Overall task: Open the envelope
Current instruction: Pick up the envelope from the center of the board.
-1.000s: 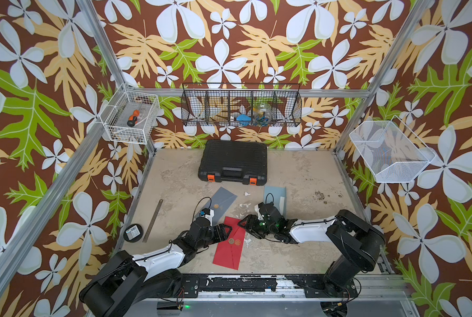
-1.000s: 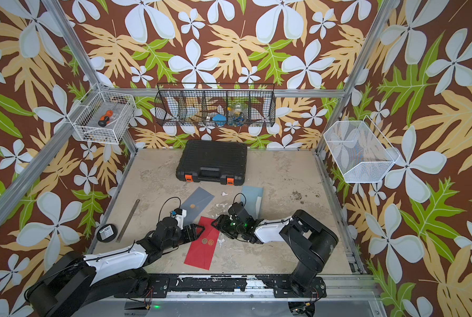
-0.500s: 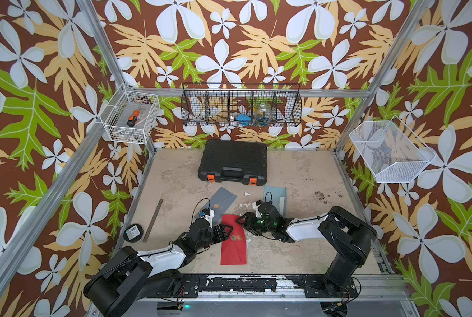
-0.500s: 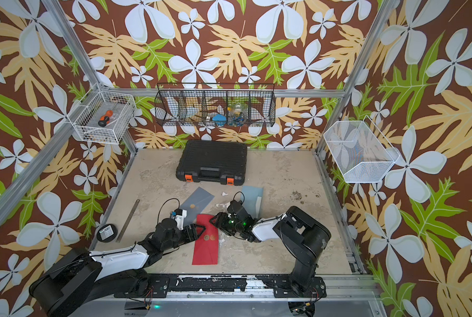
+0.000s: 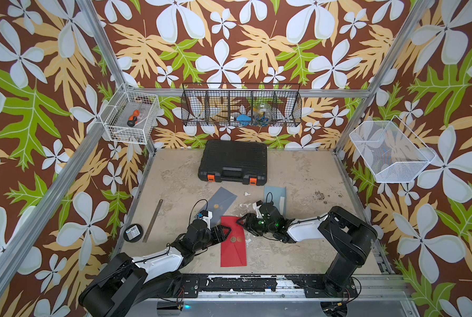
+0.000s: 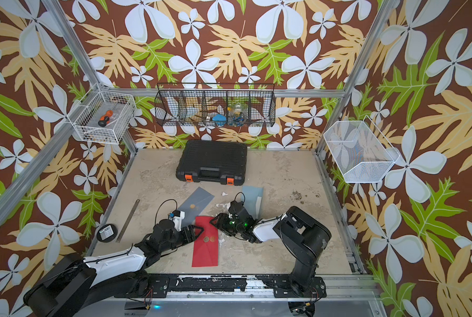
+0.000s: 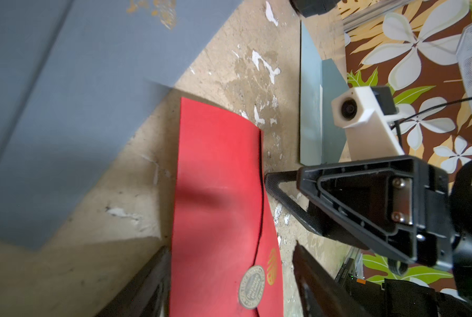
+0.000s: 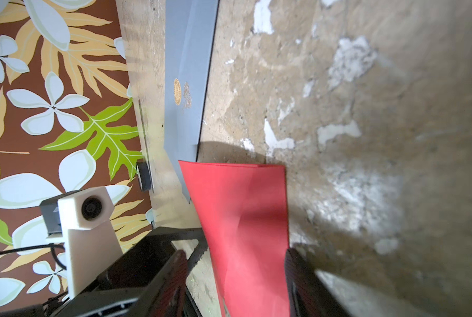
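The red envelope (image 5: 233, 247) lies flat on the table (image 5: 306, 247), long way pointing away from the robot. Its near end sticks out behind both grippers, closest to the robot's base.

The left gripper (image 5: 226, 233) sits low at the envelope's left edge, about halfway along. Its two fingers (image 7: 152, 277) stand apart. In the left wrist view the red paper shows between them, so this gripper is open and squeezes nothing. A round gold seal (image 5: 232, 239) sits on the envelope just past its tips, and the flap is down.

The right gripper (image 5: 241, 221) faces it from the other side, at the far right corner of the envelope. Its fingers (image 8: 300, 277) also stand apart, with the red end between them. One finger touches the paper's edge and the other has a gap, so it is open too.

Just past the left gripper lies a grey envelope (image 5: 221, 203). Just past the right gripper lies a pale blue envelope (image 5: 277, 199).

Out to the left gripper's far side are a ruler (image 5: 153, 221) and a round black disc (image 5: 132, 232).

Well past both grippers, a black case (image 5: 233, 162) sits shut by the back wall.
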